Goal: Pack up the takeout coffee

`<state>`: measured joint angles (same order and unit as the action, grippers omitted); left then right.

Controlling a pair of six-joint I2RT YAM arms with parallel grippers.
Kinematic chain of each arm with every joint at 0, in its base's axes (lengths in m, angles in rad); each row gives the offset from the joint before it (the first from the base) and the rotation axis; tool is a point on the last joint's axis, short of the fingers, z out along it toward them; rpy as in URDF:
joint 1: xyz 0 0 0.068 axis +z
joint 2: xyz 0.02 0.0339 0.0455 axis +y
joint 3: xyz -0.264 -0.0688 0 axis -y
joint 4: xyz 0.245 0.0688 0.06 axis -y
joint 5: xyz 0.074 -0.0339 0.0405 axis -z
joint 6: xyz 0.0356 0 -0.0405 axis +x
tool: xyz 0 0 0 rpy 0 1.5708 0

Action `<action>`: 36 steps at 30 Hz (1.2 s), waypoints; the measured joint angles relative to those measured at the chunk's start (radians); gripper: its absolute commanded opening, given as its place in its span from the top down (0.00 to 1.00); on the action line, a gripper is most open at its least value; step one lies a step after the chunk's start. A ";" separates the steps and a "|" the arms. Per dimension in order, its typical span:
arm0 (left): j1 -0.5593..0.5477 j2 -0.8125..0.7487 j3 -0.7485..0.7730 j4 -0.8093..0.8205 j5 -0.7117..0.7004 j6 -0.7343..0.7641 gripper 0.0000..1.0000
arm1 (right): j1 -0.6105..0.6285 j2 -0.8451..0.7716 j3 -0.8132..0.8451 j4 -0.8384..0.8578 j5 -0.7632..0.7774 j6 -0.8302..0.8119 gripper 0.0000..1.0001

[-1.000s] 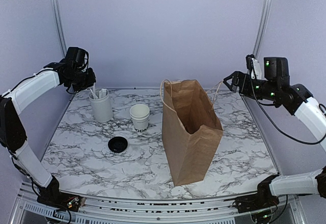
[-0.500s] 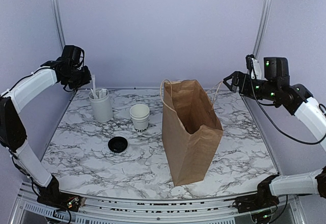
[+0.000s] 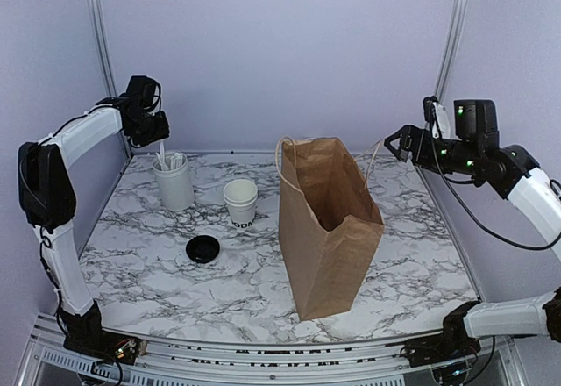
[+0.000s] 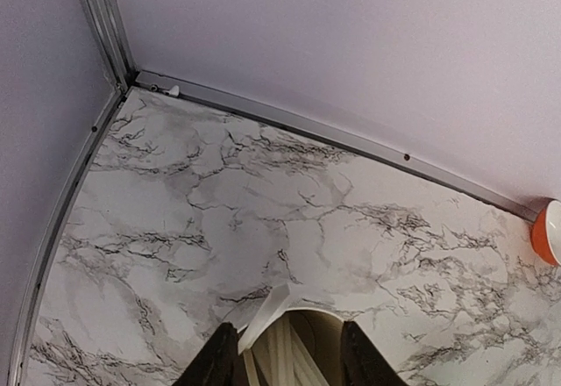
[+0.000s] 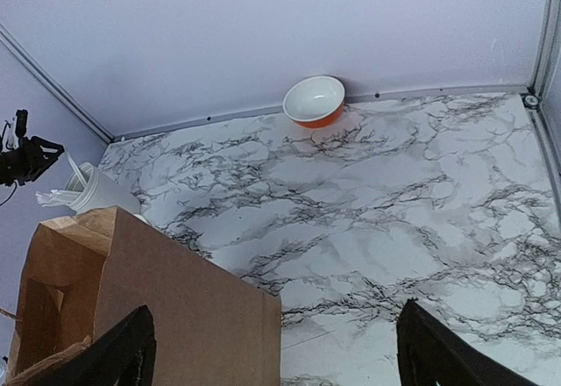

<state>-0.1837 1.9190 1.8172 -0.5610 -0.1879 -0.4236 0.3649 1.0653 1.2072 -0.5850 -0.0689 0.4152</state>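
Observation:
The white paper cup (image 3: 240, 202), with dark lettering low on its side, stands upright on the marble table (image 3: 158, 272). Its black round lid (image 3: 202, 248) lies flat in front of it, to the left. My left gripper (image 3: 145, 123) hovers at the back left, just above the white holder of packets (image 3: 173, 182). In the left wrist view the left gripper (image 4: 285, 361) is open, with the holder's rim (image 4: 298, 303) below the gap and nothing held. My right gripper (image 3: 396, 143) hangs open at the back right, beside the brown paper bag (image 3: 329, 224), well above the table.
The bag stands upright and open-topped right of centre; its top edge (image 5: 149, 316) fills the lower left of the right wrist view. An orange bowl (image 5: 314, 99) with a white inside sits against the back wall. Metal rails border the table on the left and back.
My left gripper has shifted right, over the holder, and its jaws have spread apart. The right arm, cup, lid and bag have not moved.

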 measured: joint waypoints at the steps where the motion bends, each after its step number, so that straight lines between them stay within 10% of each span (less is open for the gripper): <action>1: 0.000 0.010 0.006 0.000 -0.002 0.005 0.58 | 0.000 -0.001 0.000 -0.004 0.000 0.000 0.08; 36: -0.048 0.099 0.073 0.026 -0.166 0.137 1.00 | 0.000 -0.020 0.000 -0.034 0.011 -0.005 0.08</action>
<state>-0.2321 2.0182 1.8900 -0.5354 -0.3542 -0.2867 0.3649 1.0451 1.2072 -0.6189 -0.0578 0.4107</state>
